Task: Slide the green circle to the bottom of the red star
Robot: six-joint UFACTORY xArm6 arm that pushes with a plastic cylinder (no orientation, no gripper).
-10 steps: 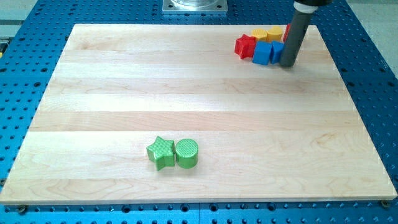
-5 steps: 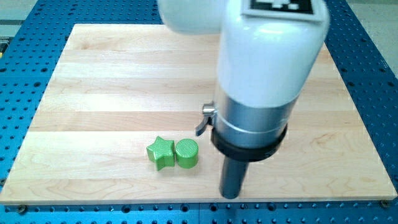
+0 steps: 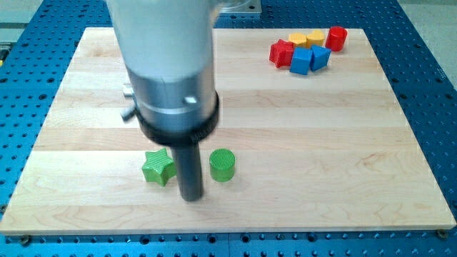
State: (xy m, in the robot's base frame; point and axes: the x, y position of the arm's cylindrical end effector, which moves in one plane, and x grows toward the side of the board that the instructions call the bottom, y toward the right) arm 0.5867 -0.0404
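So our tip (image 3: 191, 198) has swung in and wedged between the green star (image 3: 158, 168) and green circle (image 3: 222, 165), splitting them apart, circle now on the view's right. No gripper here, so nothing's held. Red star (image 3: 280, 52) sits far off up top with the desk (image 3: 343, 143) between, and no readable writing anywhere.

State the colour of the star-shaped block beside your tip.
Green star, left of my tip; camera view.

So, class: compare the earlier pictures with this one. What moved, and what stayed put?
My tip swept from the top-right cluster to the bottom, and now stands between the green star and the green circle. The star shifted left, the circle slightly right. The red star and its neighbours stayed.
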